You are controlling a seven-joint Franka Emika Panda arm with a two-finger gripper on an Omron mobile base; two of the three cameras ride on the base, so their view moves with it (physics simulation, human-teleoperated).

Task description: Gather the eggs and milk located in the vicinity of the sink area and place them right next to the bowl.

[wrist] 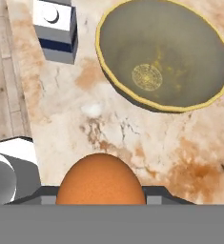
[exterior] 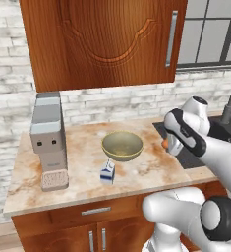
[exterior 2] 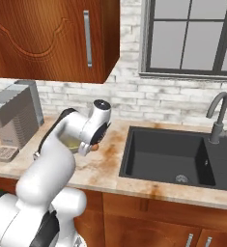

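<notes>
Countertop point(exterior: 82, 172) of mottled tan stone fills the middle of the left base view, with the dark sink point(exterior 2: 168, 157) at centre right of the right base view. Left of centre stands a grey coffee machine point(exterior: 49, 140). At centre sits the bowl point(exterior: 122, 145), the milk point(exterior: 107, 172) just below it and apart from it. Right of the bowl, the gripper point(exterior: 166, 143) is clenched on an orange-brown egg point(wrist: 101, 180), above the counter.
</notes>
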